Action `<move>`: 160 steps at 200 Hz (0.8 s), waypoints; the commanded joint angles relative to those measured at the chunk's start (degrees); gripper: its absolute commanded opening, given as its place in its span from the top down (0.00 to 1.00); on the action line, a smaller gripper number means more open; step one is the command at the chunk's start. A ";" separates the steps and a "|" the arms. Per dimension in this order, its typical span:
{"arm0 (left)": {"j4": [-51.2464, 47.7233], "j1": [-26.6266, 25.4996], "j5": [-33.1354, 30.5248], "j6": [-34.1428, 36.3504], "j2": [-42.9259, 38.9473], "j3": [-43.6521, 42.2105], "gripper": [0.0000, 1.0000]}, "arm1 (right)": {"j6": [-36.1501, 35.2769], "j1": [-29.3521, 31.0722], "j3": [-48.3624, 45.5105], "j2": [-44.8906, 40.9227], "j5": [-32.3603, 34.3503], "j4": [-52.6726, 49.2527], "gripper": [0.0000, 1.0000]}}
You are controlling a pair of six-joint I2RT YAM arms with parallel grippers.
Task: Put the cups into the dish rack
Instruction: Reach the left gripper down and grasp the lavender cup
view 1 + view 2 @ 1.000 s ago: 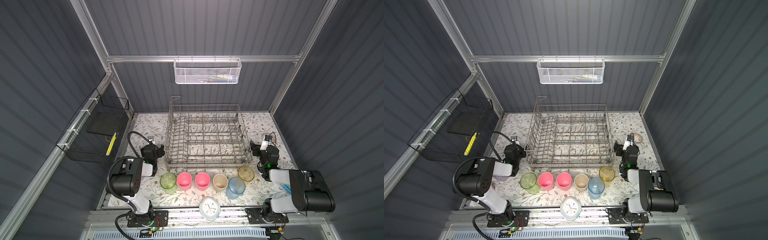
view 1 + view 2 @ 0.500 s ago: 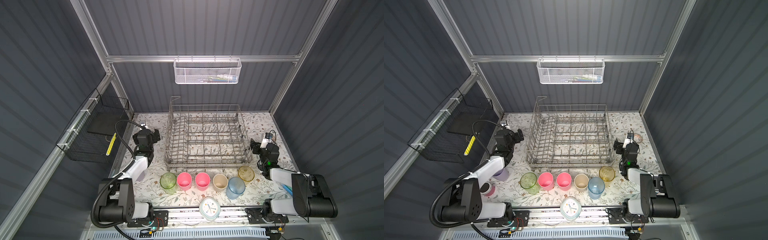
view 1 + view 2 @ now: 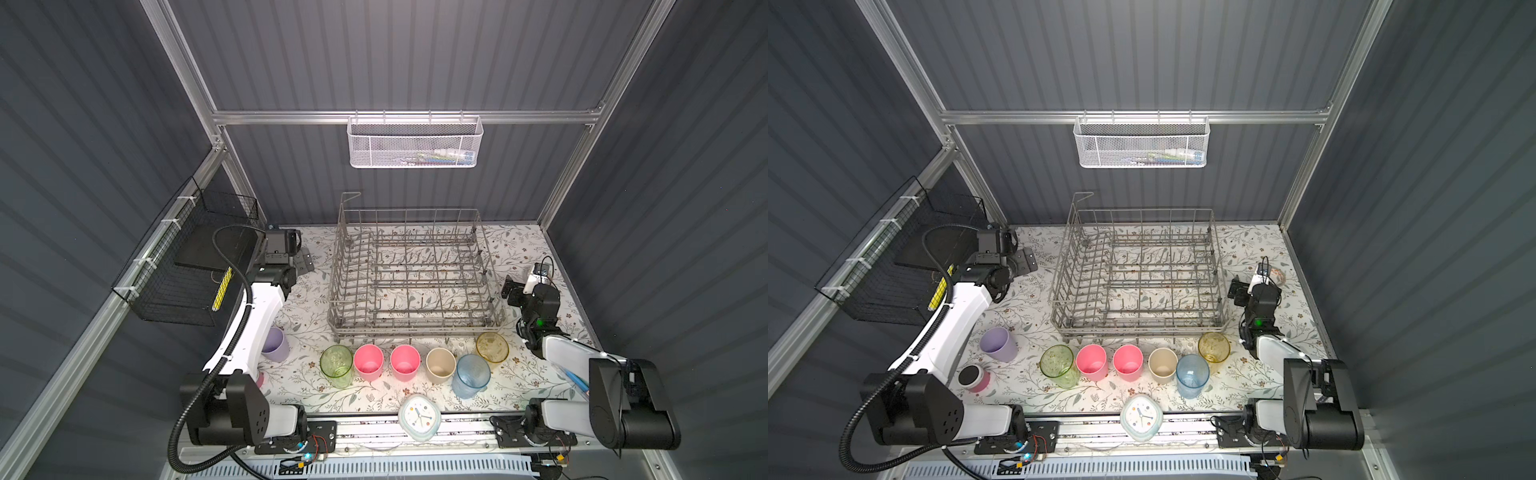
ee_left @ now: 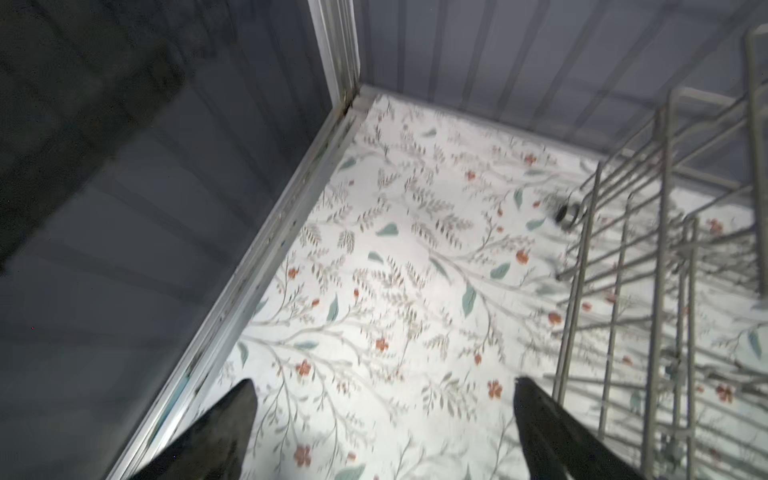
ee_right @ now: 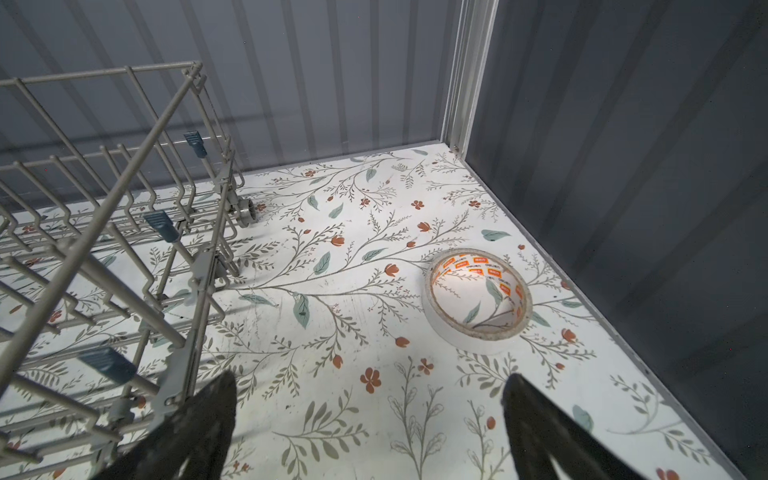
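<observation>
Showing bimanual cell, near → far. Front edge: pale round-cornered analogue clock point(image 3: 419, 417) on floral-print tabletop point(image 3: 519, 374). Near l. arm base: short pink cylinder w/ black top point(image 3: 972, 377).

Next, upright cups in a row, l. to r.:
- translucent green tumbler point(image 3: 336, 365)
- opaque pink tumbler point(image 3: 368, 362)
- second pink tumbler point(image 3: 404, 362)
- beige tumbler point(image 3: 440, 365)
- translucent blue tumbler point(image 3: 470, 375), slightly nearer than its neighbours
- translucent yellow tumbler point(image 3: 492, 347), just before rack's front r. corner

Lavender tumbler point(image 3: 998, 344) stands apart at l., beside l. arm's white link. All seven sit on tabletop, outside rack.

Behind row, mid-table: large square grey wire dish rack point(image 3: 415, 330) w/ upright tines.

L. gripper point(image 3: 305, 262) hovers beside rack's l. side, toward rear. Its fingers point(image 4: 224, 432) are wide apart, empty; only floral surface shows btwn them.

R. gripper point(image 3: 511, 289) sits by rack's r. side, fingers point(image 5: 199, 424) apart, empty. White tape roll point(image 5: 478, 299) lies flat beyond it, near r. wall.

Far: black wire basket point(image 3: 183, 274) on l. wall; white mesh basket point(image 3: 415, 145) on rear rail.
</observation>
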 commanded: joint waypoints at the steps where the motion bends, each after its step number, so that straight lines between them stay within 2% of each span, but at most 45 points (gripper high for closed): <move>1: -12.81 -0.08 1.61 -2.28 -4.05 -1.49 0.06 | 1.05 0.38 1.81 0.31 1.29 -2.83 0.01; 52: -16.84 0.06 3.53 -4.64 -8.08 -9.04 0.13 | 1.69 0.41 1.93 -0.47 2.21 -3.89 0.01; 91: -19.36 0.10 6.27 -7.29 -9.45 -11.42 0.18 | 1.70 0.42 2.20 -0.20 2.47 -3.98 0.01; 160: -20.53 0.23 5.17 -11.74 -11.18 -15.67 0.23 | 2.07 0.39 2.58 0.06 2.75 -4.50 0.01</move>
